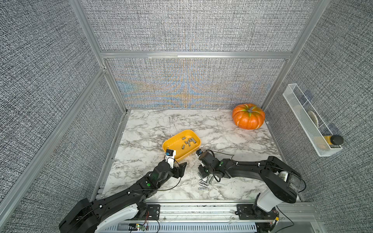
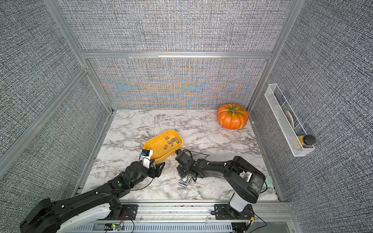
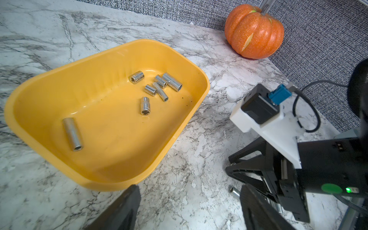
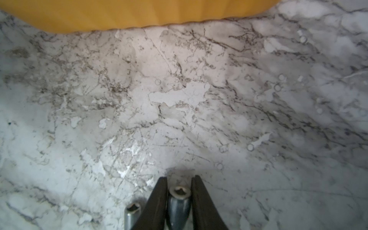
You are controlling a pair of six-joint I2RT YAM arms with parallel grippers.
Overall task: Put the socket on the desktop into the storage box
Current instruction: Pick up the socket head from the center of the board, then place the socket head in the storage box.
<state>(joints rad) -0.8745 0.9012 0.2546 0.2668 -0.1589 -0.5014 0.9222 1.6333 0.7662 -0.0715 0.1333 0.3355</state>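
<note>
Right gripper: pinched shut on one chrome socket; neighbouring socket just beside it. Left gripper: wide, empty. Risk: slick steel slips free before reaching the storage box ahead.

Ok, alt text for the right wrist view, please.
The right hand is shut on a silver socket, low over the white marble desktop. Another socket lies beside it, and the wall of the yellow storage box lies ahead.

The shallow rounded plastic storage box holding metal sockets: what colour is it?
The storage box is plain yellow-orange, shown best in the left wrist view.
</note>
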